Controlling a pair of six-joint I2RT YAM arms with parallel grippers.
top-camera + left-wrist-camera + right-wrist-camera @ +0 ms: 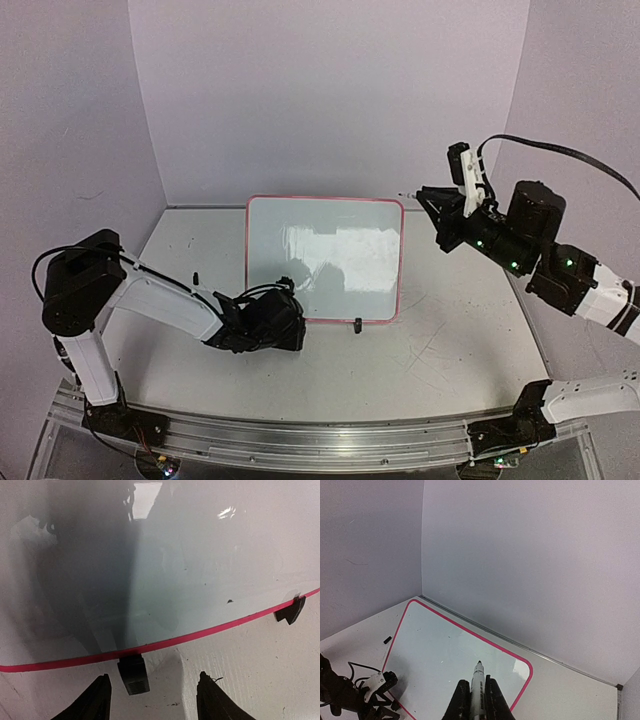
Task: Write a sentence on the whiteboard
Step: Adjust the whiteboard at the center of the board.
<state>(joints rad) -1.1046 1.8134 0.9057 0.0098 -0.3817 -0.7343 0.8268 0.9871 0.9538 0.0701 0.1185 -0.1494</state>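
One whiteboard [200, 555] | just ahead of left gripper [152, 705] | clip foot [133, 674] between jaws

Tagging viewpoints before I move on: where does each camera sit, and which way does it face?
Top external: above and behind the robot, looking down at the whiteboard; left arm and right arm show.
Left wrist: low, facing the whiteboard's near rim and a clip foot; the open left gripper shows.
Right wrist: raised, looking down at the whiteboard; the right gripper holds a marker.
Shared: all see the whiteboard; right wrist catches the left gripper.
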